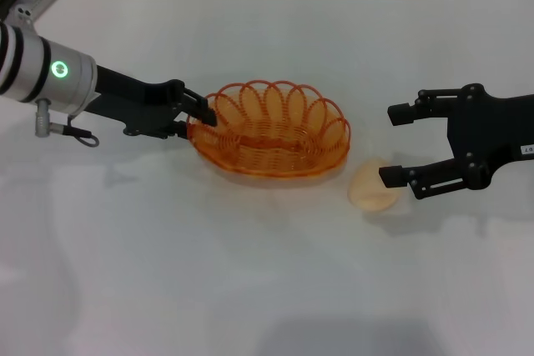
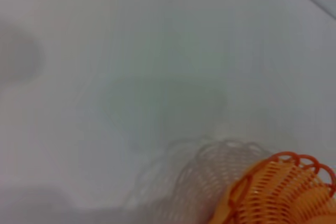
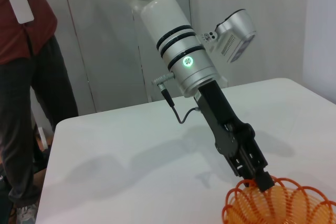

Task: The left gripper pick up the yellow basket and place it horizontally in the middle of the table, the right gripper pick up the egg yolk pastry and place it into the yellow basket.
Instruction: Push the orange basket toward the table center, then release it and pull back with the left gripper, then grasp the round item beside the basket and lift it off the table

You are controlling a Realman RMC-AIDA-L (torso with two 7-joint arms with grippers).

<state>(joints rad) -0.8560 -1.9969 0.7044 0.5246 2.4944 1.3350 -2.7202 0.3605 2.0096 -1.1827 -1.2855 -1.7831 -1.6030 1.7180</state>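
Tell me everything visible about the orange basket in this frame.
The basket is oval, shallow and see-through orange, made of thin wire-like strands with a looped, scalloped rim. It sits mouth up near the middle of the white table and holds nothing. The left gripper is opening at its rim at the robot's left end. A pale pastry lies just beyond its other end.

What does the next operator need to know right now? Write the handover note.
Left pincer: letting go of the orange basket at its rim, basket near the middle of the table.
Right pincer: open, fingers raised near the egg yolk pastry, not closed on it.
Pastry lies on the table just beside the basket, outside it.
Done: basket brought to mid-table.
Left: release basket, grasp pastry, drop it into the basket.
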